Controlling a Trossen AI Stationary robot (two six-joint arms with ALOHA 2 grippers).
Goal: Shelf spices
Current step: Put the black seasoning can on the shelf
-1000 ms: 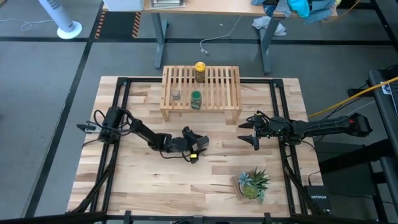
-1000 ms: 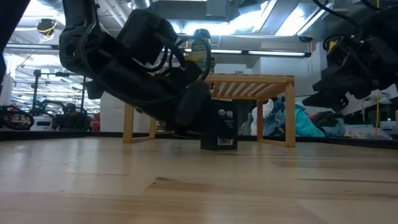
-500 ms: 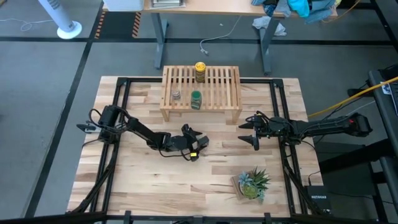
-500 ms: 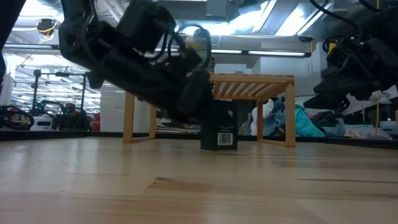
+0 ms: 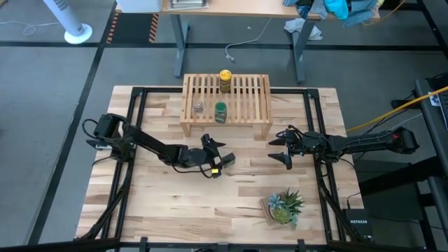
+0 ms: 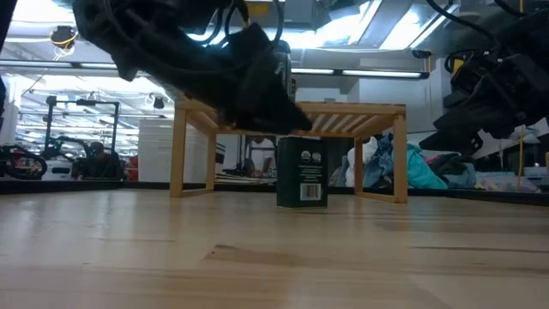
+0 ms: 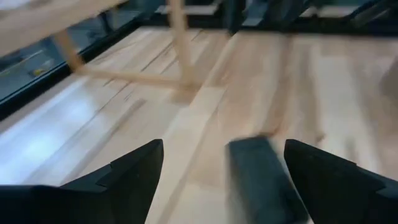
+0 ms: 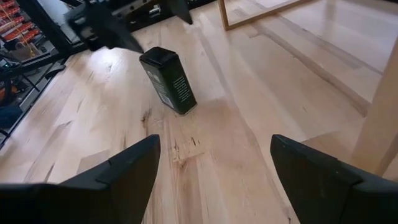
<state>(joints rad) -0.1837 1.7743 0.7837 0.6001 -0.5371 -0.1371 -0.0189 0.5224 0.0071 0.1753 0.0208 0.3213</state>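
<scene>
The shelf (image 5: 226,103) stands at the far centre of the worktop (image 5: 161,210). Three spices rest on its slatted top: the yellow-lidded jar (image 5: 225,80) at the far edge, the green-lidded jar (image 5: 220,111) near the front edge, and the grey-topped clear jar (image 5: 199,107) just beside the green-lidded jar, toward the left arm's side.

The fourth spice, the black tin (image 5: 219,168), stands upright on the worktop in front of the shelf, clear of its legs. In the low view the black tin (image 6: 302,172) shows a white label and barcode and sits in line with the shelf (image 6: 343,116) behind it. The right wrist view shows the black tin (image 8: 168,80) free-standing on bare wood.

The left end effector (image 5: 214,157) is positioned at the black tin, slightly above it and on the shelf side. Its fingers are spread apart and hold nothing. In the left wrist view the two fingers (image 7: 130,174) are set wide, with the black tin (image 7: 258,177) low between them, blurred.

The right end effector (image 5: 278,148) hovers over the worktop near the shelf's right front leg, well apart from the black tin. Its fingers are spread apart and empty; the right wrist view shows both fingers (image 8: 118,180) wide.

A potted plant (image 5: 284,205) stands near the front right of the worktop.
</scene>
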